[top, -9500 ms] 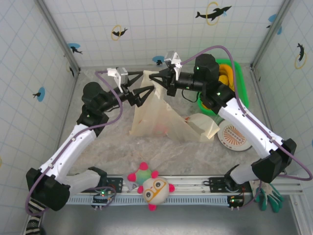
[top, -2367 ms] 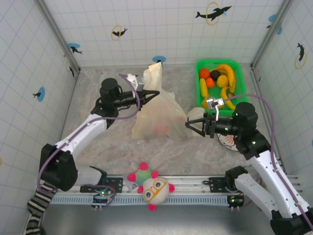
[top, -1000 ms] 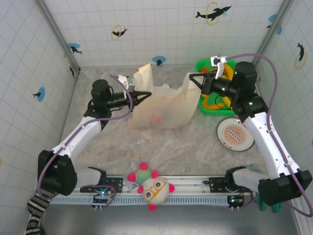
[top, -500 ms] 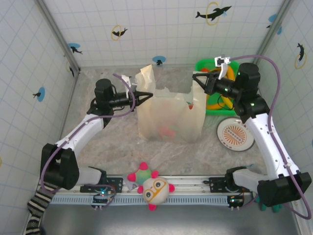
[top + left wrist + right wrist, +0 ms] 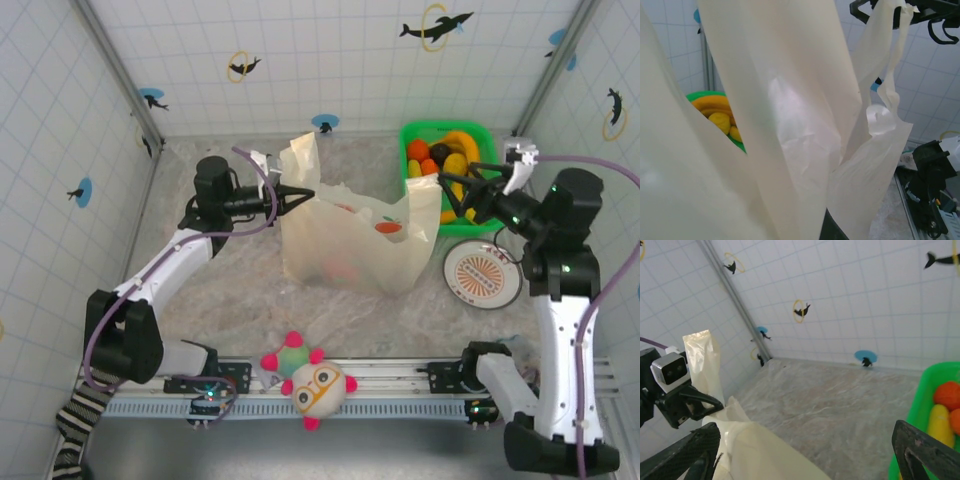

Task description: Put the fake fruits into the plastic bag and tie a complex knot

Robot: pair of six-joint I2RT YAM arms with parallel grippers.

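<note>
- When looking down from above, find the plastic bag (image 5: 355, 250) standing mouth-up in the middle of the marbled table (image 5: 230, 300), cream and translucent, with something red-orange showing in its mouth.
- Through the thin wall, make out reddish fake fruits (image 5: 338, 268) low inside; cannot count them.
- Find more of the same kind, orange, dark and yellow, heaped in the green basket (image 5: 420, 127) at the far right, just right of the bag's top edge.
- Follow the left handle strip (image 5: 300, 158) straight up from the far-left corner of the mouth; at its foot, see the left gripper (image 5: 303, 191) with jaws pressed together on the plastic.
- At the opposite corner, see the right handle strip (image 5: 887, 55) rising to the right gripper (image 5: 446, 190).
- In that gripper's own wrist view, note the fingers (image 5: 687, 452) spread wide apart, with a fold of bag low between them; cannot tell whether draped over a finger or merely touching.
- Note both strips well apart, not yet tied.
- Nearer and to the right, find a flat plate (image 5: 482, 272) with an orange pattern, just near of the basket and apart from the bag.
- At the near edge, between the arm bases, spot the plush toy (image 5: 312, 382), well apart from the bag.
</note>
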